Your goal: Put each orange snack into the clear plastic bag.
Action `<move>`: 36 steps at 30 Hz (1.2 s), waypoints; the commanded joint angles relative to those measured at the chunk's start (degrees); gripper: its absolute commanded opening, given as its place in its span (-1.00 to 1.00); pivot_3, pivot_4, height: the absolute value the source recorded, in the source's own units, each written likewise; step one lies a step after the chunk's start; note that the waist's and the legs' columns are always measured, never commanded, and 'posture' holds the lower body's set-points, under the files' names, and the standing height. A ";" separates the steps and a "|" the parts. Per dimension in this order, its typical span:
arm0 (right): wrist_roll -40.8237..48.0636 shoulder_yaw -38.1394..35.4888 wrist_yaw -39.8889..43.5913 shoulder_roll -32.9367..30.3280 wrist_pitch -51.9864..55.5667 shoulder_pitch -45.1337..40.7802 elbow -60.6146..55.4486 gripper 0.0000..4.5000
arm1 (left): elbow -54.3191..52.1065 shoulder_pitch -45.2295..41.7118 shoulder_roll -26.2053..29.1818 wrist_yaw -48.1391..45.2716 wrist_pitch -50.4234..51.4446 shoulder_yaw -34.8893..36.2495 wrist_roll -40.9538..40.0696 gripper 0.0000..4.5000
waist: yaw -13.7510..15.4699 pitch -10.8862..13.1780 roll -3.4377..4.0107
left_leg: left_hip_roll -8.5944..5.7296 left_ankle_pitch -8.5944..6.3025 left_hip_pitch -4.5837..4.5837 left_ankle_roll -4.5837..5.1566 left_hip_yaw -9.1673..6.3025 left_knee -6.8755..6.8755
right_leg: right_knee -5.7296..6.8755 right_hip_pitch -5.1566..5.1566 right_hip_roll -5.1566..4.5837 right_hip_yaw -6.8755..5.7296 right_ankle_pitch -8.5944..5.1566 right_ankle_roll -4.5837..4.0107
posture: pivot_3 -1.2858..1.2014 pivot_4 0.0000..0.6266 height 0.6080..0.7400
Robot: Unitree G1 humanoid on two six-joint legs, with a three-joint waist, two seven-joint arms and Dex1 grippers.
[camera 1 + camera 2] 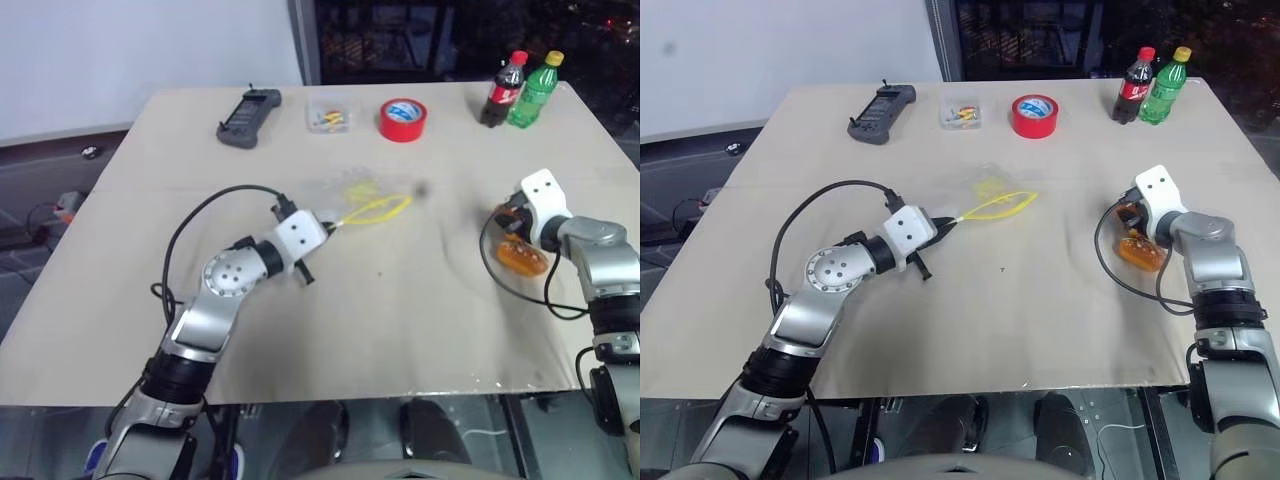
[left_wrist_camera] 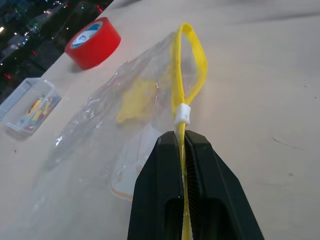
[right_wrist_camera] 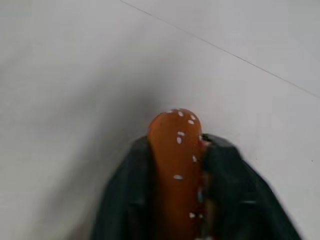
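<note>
Right gripper [image 3: 175, 200] clenched one orange snack [image 3: 175, 165] at the table's [image 1: 400, 330] right side, while the left gripper [image 2: 182, 145] pinched the clear plastic bag's [image 2: 125, 125] yellow seal mid-table, so bagging appeared only half done at best.

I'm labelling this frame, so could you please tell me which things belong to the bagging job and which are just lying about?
Job:
- orange snack, between the right gripper fingers
- clear plastic bag, its yellow strip pinched by the left gripper

Lying about:
- red tape roll
- small clear box
- black handheld device
- cola bottle
- green bottle

Lab-like test room: bare board table [image 1: 420, 330], handheld controller [image 1: 249, 117], loose floor cables [image 1: 45, 215].
</note>
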 commanded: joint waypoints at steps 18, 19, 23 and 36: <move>8.29 14.18 -3.40 17.13 10.32 1.38 -30.78 -0.35 | -8.42 2.10 -0.72 -3.50 0.81 2.34 -7.74 -1.00 | -0.02 0.01 0.01 | -0.04 0.00 -0.09 -0.01 -0.06 0.08 | 0.03 -0.07 0.01 -0.06 0.00 0.01 | 0.03 -0.52 1.00; 8.65 13.84 -3.80 18.34 9.85 0.75 -29.39 -0.35 | -9.26 2.84 -0.42 -4.22 0.91 2.21 -8.29 -1.00 | -0.04 0.01 0.01 | -0.04 0.00 -0.09 -0.01 -0.06 0.08 | 0.03 -0.07 0.02 -0.06 0.00 0.00 | 0.03 -0.52 1.00; 10.52 11.97 -4.18 21.65 9.35 -0.76 -25.54 -0.35 | -11.07 6.15 2.29 -6.82 0.45 1.66 -8.24 -1.00 | -0.21 0.02 0.02 | 0.02 0.00 -0.06 -0.01 -0.08 0.03 | 0.05 -0.09 0.04 -0.06 0.00 -0.01 | 0.03 -0.52 1.00; 19.81 7.76 1.80 13.75 17.20 4.21 -35.72 -0.35 | -11.60 7.26 3.53 -5.03 1.21 2.73 -8.62 -1.00 | -0.37 0.03 0.04 | 0.04 -0.02 -0.03 0.02 -0.08 0.02 | 0.03 -0.06 0.03 -0.06 0.00 0.00 | 0.03 -0.52 1.00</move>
